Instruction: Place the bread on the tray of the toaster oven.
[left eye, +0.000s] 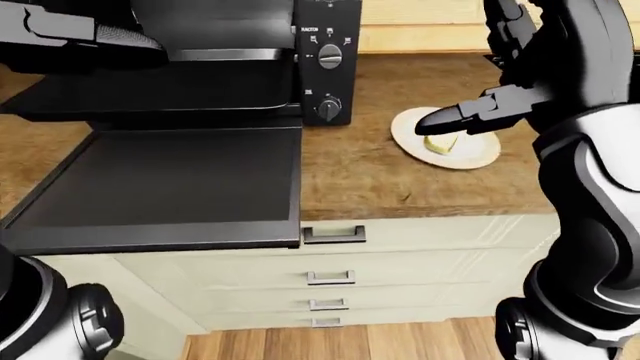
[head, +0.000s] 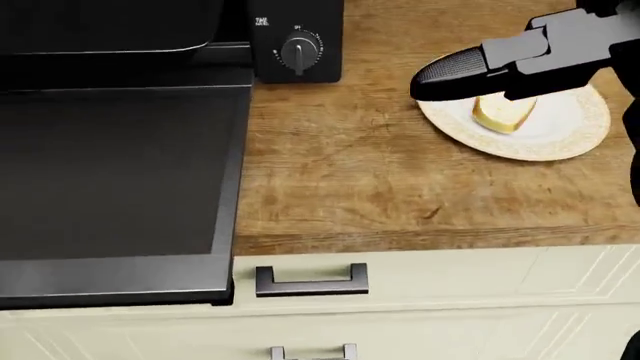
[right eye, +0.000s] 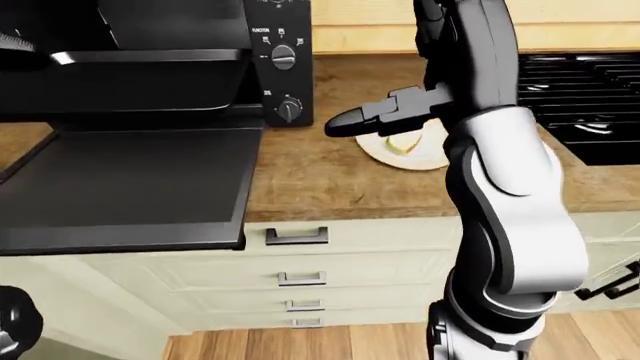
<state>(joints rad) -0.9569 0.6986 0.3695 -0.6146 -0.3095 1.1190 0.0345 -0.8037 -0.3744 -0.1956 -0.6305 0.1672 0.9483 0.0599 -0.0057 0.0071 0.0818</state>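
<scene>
The right hand (head: 500, 64) hovers well short of the bread (head: 503, 112), its fingers (head: 450, 75) extended, holding nothing. The bread lies on a plate (head: 560, 139) on the wooden table (head: 340, 180), right of the toaster oven (left eye: 200, 82) with its door (head: 110, 195) dropped open. Whether the left hand (left eye: 60, 34) grips anything cannot be told.

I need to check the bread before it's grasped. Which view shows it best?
The head view: the bread lies large on the plate, only its top edge hidden under the right hand. The left-eye view shows it smaller; in the right-eye view the hand covers only a little of it.
</scene>
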